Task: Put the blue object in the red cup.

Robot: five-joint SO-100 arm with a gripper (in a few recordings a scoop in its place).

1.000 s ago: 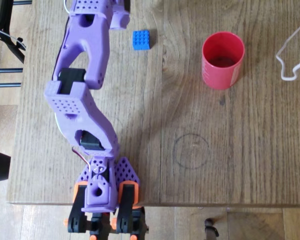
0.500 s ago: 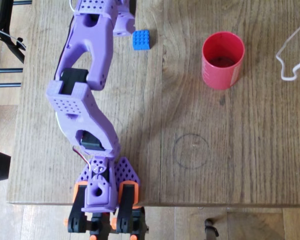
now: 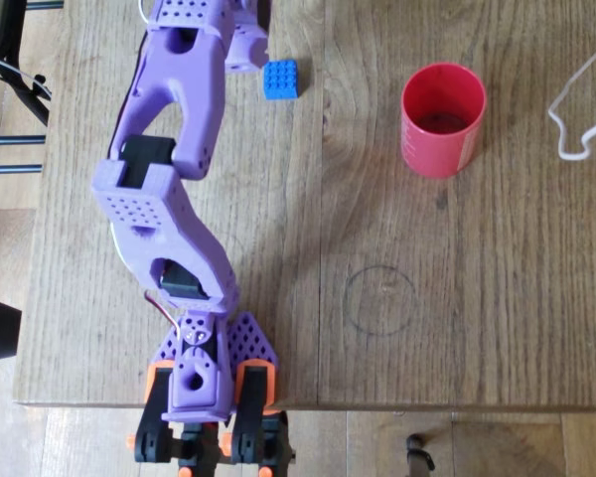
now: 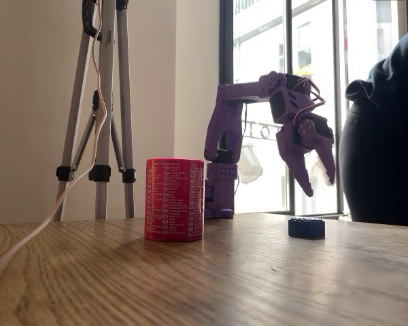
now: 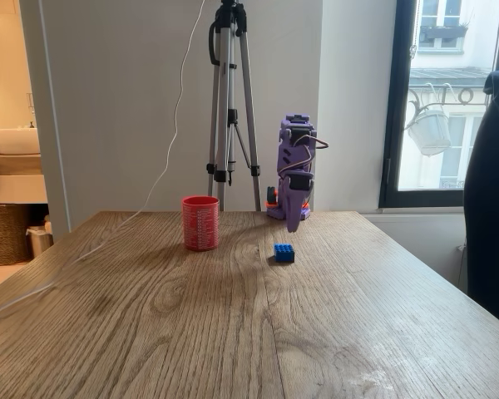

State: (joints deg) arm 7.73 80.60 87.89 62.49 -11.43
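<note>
While daylight pours through the tall window, the grained wooden tabletop carries a small bright blue square studded plastic brick, flat, studs up, square with no long axis. It sits well left of the red plastic cylindrical cup, overhead. The purple arm's gripper hangs above the brick, jaws spread, holding nothing.

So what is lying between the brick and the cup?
Nothing: in the overhead view only bare table lies between the brick and the cup. Both fixed views agree.
</note>
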